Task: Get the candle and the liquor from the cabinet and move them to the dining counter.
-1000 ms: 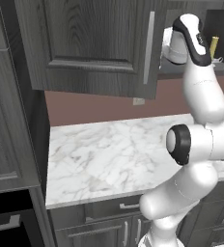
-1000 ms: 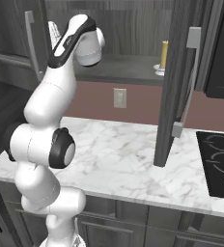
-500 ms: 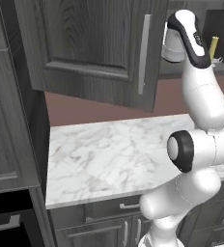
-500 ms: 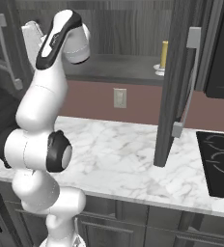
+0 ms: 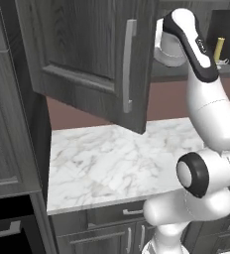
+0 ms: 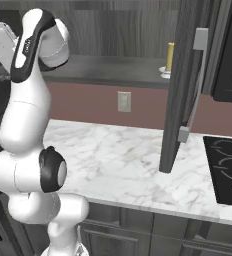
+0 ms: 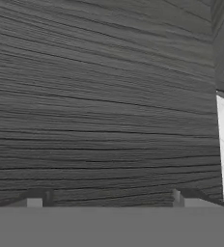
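the cabinet (image 6: pixel 183 85) hangs open, both doors swung out over the marble bench (image 6: pixel 123 160) below it, but the left one is still being pushed open. the candle (image 6: pixel 170 56) stands upright on the cabinet shelf (image 6: pixel 113 70), toward the right end of the cabinet, just left of the right-hand door; from the left side i see the candle (image 5: pixel 219 49) peeking past the arm (image 5: pixel 206 99). nothing has been fetched yet. i cannot find the liquor anywhere from where i stand, and the dining counter is not in sight either, so both carries are left: 2 things to pick, 2 to set down.

the pincer (image 7: pixel 109 200) is spread wide, its 2 dark tips far apart with nothing between them, and it faces a wall of dark wood grain belonging to the cabinet, close up. a sliver of pale marble shows to the right of that wood.

against the frames from a second ago, the arm has swung its upper part away from the candle, toward the left end of the cabinet, and the left door (image 5: pixel 97 54) now looks pushed further round. the candle has not moved on the cabinet shelf. the pincer was just as wide then.
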